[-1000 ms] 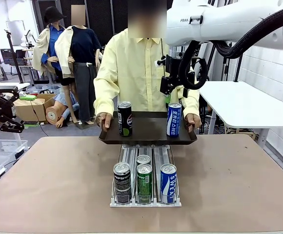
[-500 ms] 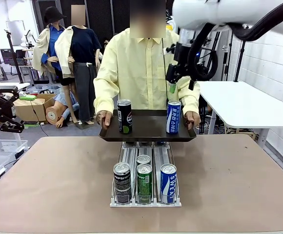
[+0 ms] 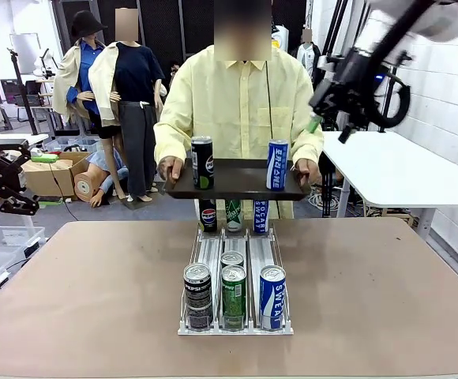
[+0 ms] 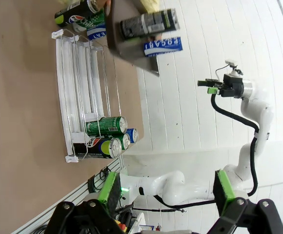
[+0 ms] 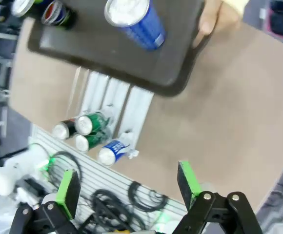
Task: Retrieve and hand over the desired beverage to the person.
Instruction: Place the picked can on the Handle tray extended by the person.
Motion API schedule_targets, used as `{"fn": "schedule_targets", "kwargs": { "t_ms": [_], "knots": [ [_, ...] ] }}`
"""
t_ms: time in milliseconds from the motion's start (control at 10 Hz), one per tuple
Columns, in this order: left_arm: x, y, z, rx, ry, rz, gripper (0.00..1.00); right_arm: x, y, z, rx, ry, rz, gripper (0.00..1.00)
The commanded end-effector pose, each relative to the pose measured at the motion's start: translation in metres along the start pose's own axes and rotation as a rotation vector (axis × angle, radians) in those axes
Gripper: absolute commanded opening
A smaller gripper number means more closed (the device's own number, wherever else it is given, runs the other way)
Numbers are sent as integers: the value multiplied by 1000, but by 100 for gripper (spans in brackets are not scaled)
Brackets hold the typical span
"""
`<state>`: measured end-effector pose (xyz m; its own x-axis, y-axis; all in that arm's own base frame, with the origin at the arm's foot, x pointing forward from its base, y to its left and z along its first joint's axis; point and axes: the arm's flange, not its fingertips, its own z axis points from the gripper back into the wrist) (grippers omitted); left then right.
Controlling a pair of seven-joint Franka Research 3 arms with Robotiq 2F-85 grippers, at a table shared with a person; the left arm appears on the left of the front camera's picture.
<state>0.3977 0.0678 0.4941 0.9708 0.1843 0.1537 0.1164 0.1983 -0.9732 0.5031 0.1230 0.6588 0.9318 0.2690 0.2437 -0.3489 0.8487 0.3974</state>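
Right tool (image 3: 317, 120) open above tray (image 3: 237, 188)

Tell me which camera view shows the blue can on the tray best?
The front view: the blue can stands upright, its side unobstructed. The right wrist view sees it from above; the left wrist view shows it small and sideways.

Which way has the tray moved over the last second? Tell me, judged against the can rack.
Yes. The tray has risen away from the rack, exposing cans at the rack's far end.
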Motion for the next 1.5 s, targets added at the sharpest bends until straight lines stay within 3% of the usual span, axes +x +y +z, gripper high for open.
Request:
{"fn": "schedule_targets", "kwargs": {
  "t_ms": [0, 400, 800, 1100, 1400],
  "knots": [
    [-1, -2, 1, -10, -6, -3, 100, -47, -44, -4, 198, -73, -23, 100],
    [-1, -2, 1, -10, -6, -3, 100, -105, -132, -12, 549, -249, -124, 100],
    [-1, -2, 1, -10, -6, -3, 100, -154, -180, -43, 843, -331, -182, 100],
    [-1, -2, 1, -10, -6, -3, 100, -174, -211, -63, 927, -395, -277, 100],
    [-1, -2, 1, -10, -6, -3, 100, -178, -218, -63, 825, -360, -285, 100]
  ]
}}
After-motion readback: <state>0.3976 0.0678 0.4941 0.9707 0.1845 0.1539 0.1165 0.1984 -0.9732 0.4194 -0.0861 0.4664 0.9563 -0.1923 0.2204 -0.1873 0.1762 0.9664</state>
